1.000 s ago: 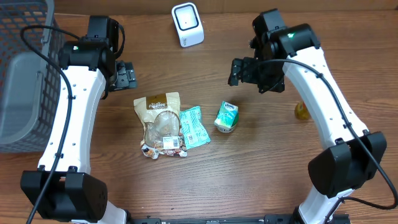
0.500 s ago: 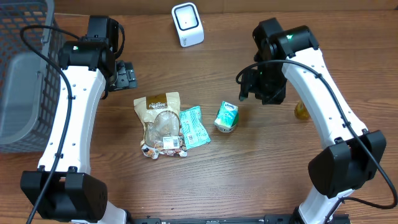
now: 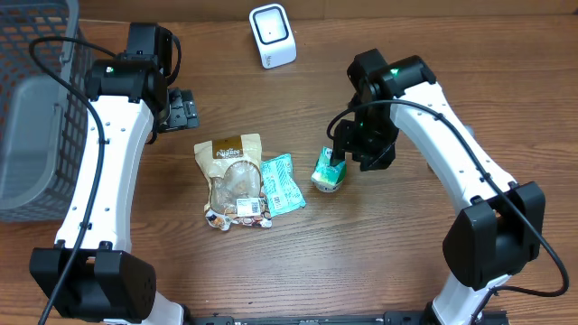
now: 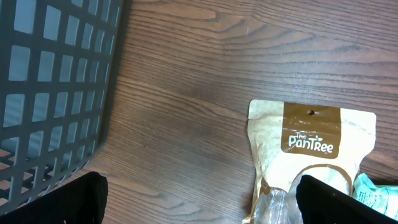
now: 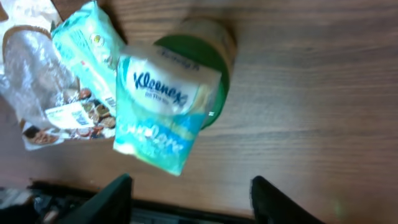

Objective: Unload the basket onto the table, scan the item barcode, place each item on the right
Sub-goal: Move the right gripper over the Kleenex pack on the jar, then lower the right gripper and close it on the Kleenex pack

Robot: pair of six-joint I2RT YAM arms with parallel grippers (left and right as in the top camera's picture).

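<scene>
A green and teal Kleenex tissue pack (image 3: pixel 329 171) lies on top of a green-lidded tub right of centre; in the right wrist view the pack (image 5: pixel 165 118) sits just ahead of my fingertips. My right gripper (image 3: pixel 340 150) hovers over the pack's right edge, open, with nothing between its fingers (image 5: pixel 196 205). The white barcode scanner (image 3: pixel 272 36) stands at the back centre. My left gripper (image 3: pixel 185 110) is wide open and empty (image 4: pixel 202 208), over bare wood at the left.
A brown PanTree snack pouch (image 3: pixel 233 176) (image 4: pixel 311 146) and a teal packet (image 3: pixel 283 183) (image 5: pixel 87 50) lie left of the tissue pack. A dark grey mesh basket (image 3: pixel 32 108) (image 4: pixel 50 93) fills the far left.
My right arm has swung left and toward the table's front, from beside the scanner area to over the tissue pack, and its jaws have narrowed. The left arm has not moved.
</scene>
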